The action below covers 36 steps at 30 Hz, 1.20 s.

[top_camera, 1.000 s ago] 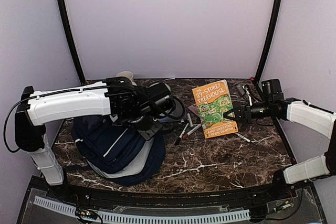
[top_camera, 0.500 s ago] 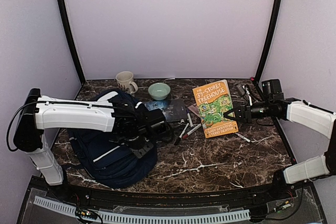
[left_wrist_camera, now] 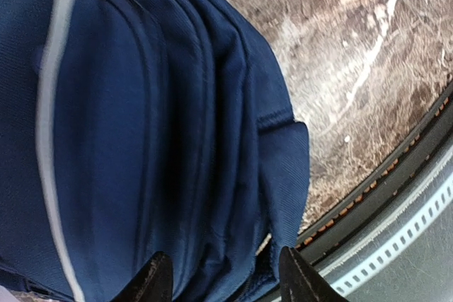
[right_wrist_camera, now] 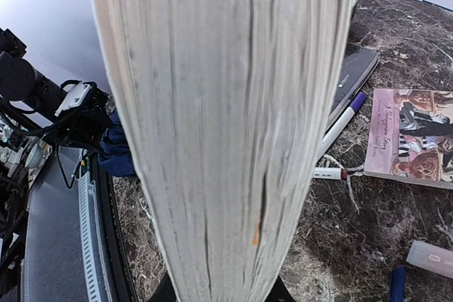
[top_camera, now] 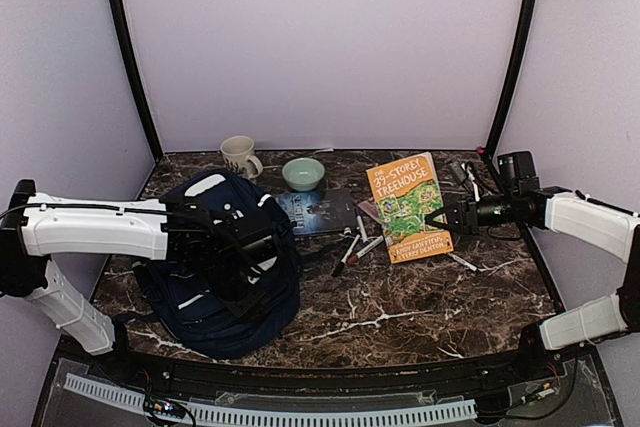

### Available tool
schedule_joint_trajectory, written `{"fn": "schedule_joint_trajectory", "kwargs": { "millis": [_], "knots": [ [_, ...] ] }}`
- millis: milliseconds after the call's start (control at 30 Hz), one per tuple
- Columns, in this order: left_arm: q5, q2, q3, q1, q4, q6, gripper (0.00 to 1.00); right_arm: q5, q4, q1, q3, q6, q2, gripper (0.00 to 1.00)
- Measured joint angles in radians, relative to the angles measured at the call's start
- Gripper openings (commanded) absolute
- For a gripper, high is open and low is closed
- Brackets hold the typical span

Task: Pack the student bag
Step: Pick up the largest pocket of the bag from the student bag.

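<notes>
Left fingers [left_wrist_camera: 152,281] gape apart; right fingers [top_camera: 447,217] clamp a book [top_camera: 405,207].

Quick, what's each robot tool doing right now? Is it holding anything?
Left tool: open, over the student bag, holding nothing.
Right tool: closed on the orange book, at its edge.

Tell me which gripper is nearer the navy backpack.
Left. The left gripper hovers open directly above the student bag, near its front pocket. The right gripper is well off to the bag's right, shut on the orange Treehouse book.
</notes>
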Motion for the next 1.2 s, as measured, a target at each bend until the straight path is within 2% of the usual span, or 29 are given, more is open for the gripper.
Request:
{"fn": "schedule_joint_trajectory", "kwargs": {
  "millis": [133,300,367,500,633,733,933,1200],
  "knots": [
    [0.030,0.015,-0.021,0.000,0.007,0.000,0.53,0.000,0.000,0.000,0.000,0.003,0.003,0.00],
    [-0.008,0.073,-0.021,0.000,0.017,0.005,0.47,0.000,0.000,0.000,-0.001,0.008,0.003,0.00],
    [-0.032,0.100,-0.021,0.003,0.017,0.009,0.41,0.000,0.000,0.000,-0.002,0.008,0.003,0.00],
    [-0.049,0.146,-0.021,0.010,0.027,0.025,0.19,0.003,0.000,0.000,-0.008,0.007,0.003,0.00],
    [-0.072,0.147,-0.018,0.010,0.029,0.033,0.08,0.013,-0.002,0.005,-0.008,0.000,0.003,0.00],
    [-0.101,0.143,0.016,0.012,-0.008,0.026,0.00,0.090,-0.040,0.048,0.014,-0.028,0.018,0.00],
    [-0.197,0.084,0.151,0.011,-0.114,-0.023,0.00,0.173,-0.173,0.235,0.188,-0.054,0.137,0.00],
    [-0.370,0.019,0.309,-0.014,-0.224,-0.119,0.00,0.121,-0.287,0.392,0.386,0.039,0.347,0.00]
  ]
}}
